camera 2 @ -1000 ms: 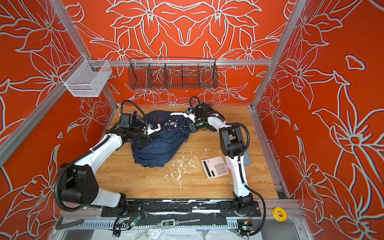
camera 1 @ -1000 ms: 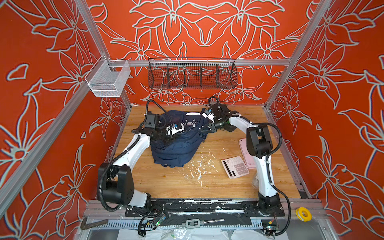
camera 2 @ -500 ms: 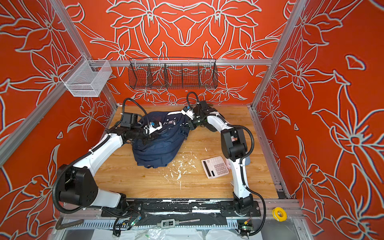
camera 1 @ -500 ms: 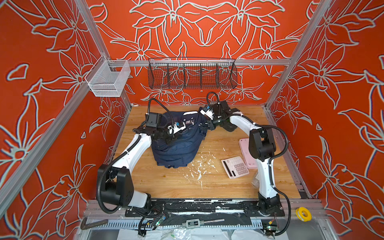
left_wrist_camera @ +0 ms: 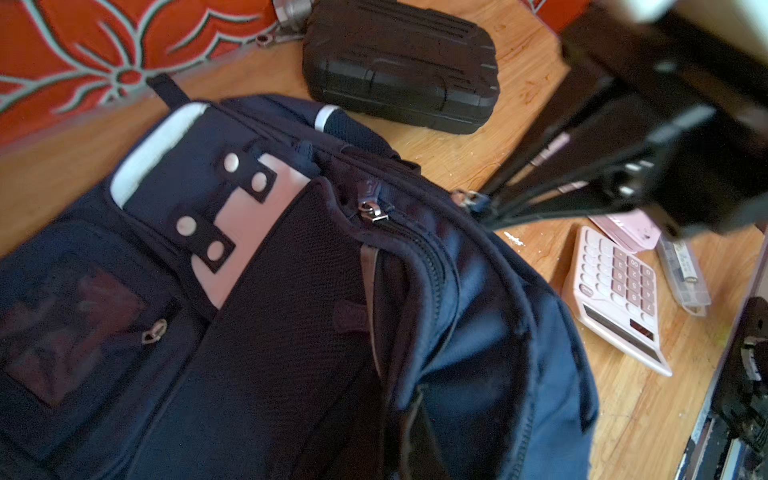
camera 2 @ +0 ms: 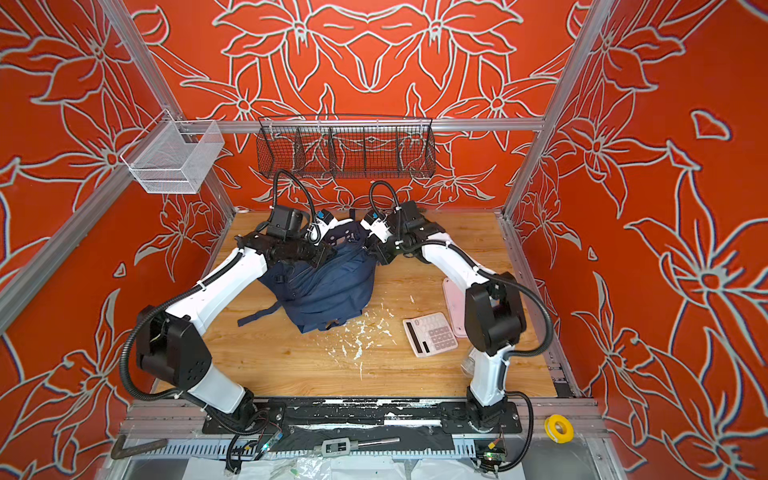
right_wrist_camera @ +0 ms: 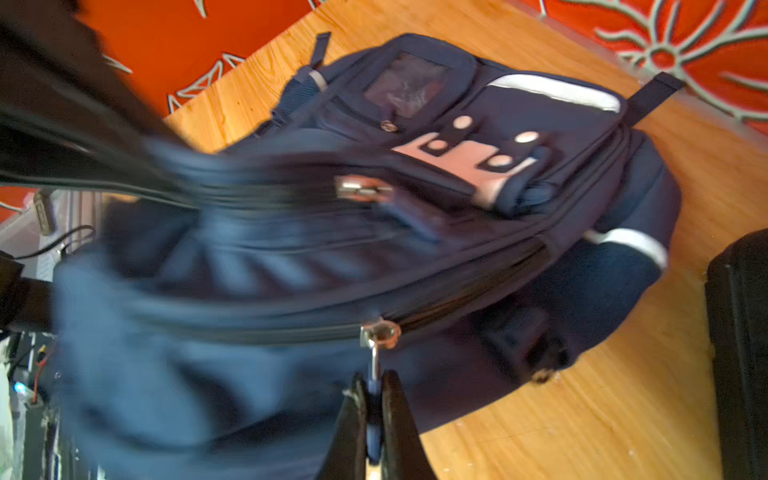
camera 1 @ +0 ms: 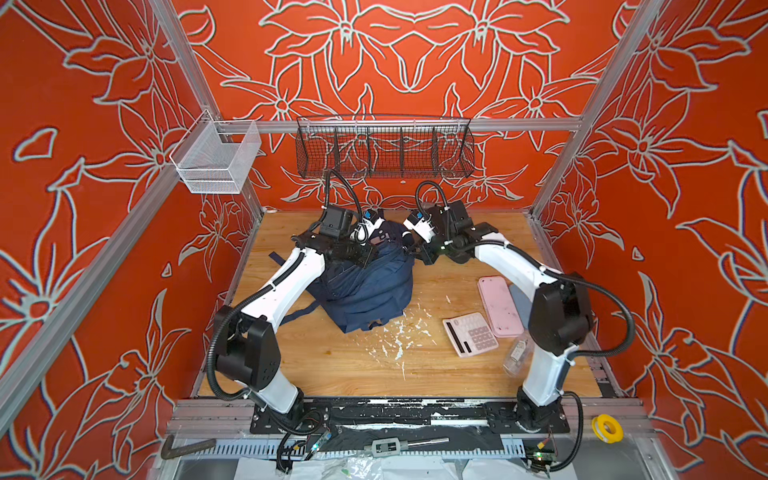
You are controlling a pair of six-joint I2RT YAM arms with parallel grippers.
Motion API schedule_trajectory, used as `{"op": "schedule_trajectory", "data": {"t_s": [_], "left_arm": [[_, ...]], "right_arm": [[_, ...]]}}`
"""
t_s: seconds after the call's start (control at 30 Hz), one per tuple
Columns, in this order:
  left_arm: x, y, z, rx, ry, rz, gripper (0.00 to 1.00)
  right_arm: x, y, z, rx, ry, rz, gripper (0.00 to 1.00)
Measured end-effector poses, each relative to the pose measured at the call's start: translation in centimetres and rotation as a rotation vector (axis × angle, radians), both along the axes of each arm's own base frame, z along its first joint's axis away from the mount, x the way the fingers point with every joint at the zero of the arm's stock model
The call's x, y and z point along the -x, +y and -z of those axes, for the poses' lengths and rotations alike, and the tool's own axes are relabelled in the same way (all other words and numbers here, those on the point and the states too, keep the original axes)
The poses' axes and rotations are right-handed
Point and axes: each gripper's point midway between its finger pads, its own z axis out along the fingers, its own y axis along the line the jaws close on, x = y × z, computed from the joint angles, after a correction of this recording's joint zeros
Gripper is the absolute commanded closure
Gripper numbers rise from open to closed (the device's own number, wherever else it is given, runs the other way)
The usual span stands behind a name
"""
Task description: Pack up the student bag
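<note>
The student bag [camera 1: 365, 291] lies toward the back of the worktop [camera 1: 332, 365]; the right tool [right_wrist_camera: 374, 380] is clamped on its zip pull [right_wrist_camera: 375, 355], the left tool [camera 1: 363, 257] closed, seemingly on fabric near the top. The pull should be drawn along the line of the zip while the fabric is held taut; sideways tugging would likely jam it.

The left arm [camera 1: 291, 282] and right arm [camera 1: 511, 262] bend inward over the student bag [camera 1: 365, 291]. At its left side the left gripper [camera 1: 369, 259] is closed, pinching fabric. At its right edge the right gripper [right_wrist_camera: 372, 392] is clamped on a zipper pull [right_wrist_camera: 376, 353].
</note>
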Motion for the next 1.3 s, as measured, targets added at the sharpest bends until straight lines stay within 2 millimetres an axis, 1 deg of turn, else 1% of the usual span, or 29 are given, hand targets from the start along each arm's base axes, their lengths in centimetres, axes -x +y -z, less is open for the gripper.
{"op": "schedule_trajectory", "data": {"t_s": [0.1, 0.23, 0.3, 0.4, 0.47, 0.5, 0.57, 0.67, 0.73, 0.8, 0.9, 1.0, 1.07, 1.2, 1.3], "left_arm": [[0.0, -0.5, 0.5, -0.036, -0.006, -0.01, 1.0], [-0.1, -0.6, 0.7, -0.066, -0.008, -0.043, 1.0], [-0.2, -0.4, 0.7, -0.058, 0.013, -0.077, 1.0], [-0.4, -0.4, 0.7, -0.038, 0.056, -0.124, 1.0], [-0.2, -0.4, 0.7, -0.024, 0.097, -0.148, 1.0], [0.0, -0.3, 0.7, -0.018, 0.117, -0.166, 1.0], [0.3, -0.2, 0.6, 0.0, 0.157, -0.2, 1.0], [0.7, -0.3, 0.6, 0.038, 0.208, -0.244, 1.0], [0.9, -0.5, 0.4, 0.085, 0.244, -0.281, 1.0], [1.1, -0.8, -0.1, 0.148, 0.273, -0.323, 1.0], [1.4, -1.4, -1.0, 0.242, 0.319, -0.365, 1.0], [1.5, -2.2, -1.7, 0.325, 0.376, -0.399, 1.0], [1.2, -2.9, -2.1, 0.373, 0.422, -0.421, 1.0], [-0.5, -4.2, -2.5, 0.432, 0.482, -0.455, 1.0], [-1.7, -5.0, -2.0, 0.455, 0.522, -0.486, 1.0]], "right_arm": [[0.7, 0.7, -0.9, -0.007, 0.001, 0.021, 1.0], [1.3, 1.4, -0.8, 0.009, 0.007, 0.037, 1.0], [2.5, 1.9, -0.4, 0.011, 0.003, 0.039, 1.0], [5.1, 3.6, -0.5, -0.028, -0.021, 0.021, 1.0], [6.0, 4.7, -0.5, -0.051, -0.038, 0.022, 1.0], [6.0, 5.1, -0.5, -0.06, -0.04, 0.028, 1.0], [5.6, 5.2, -0.5, -0.062, -0.044, 0.049, 1.0], [4.6, 4.6, -0.9, -0.056, -0.059, 0.073, 1.0], [3.5, 3.8, -1.2, -0.044, -0.06, 0.085, 1.0], [2.0, 2.5, -1.6, -0.027, -0.072, 0.088, 1.0], [0.6, 1.2, -2.3, 0.004, -0.1, 0.071, 1.0], [0.2, 0.9, -2.9, 0.036, -0.134, 0.034, 1.0], [0.1, 0.7, -2.9, 0.054, -0.158, 0.012, 1.0], [0.0, -0.1, -2.6, 0.076, -0.194, 0.01, 1.0], [1.2, -0.6, -2.5, 0.096, -0.222, 0.01, 1.0]]}}
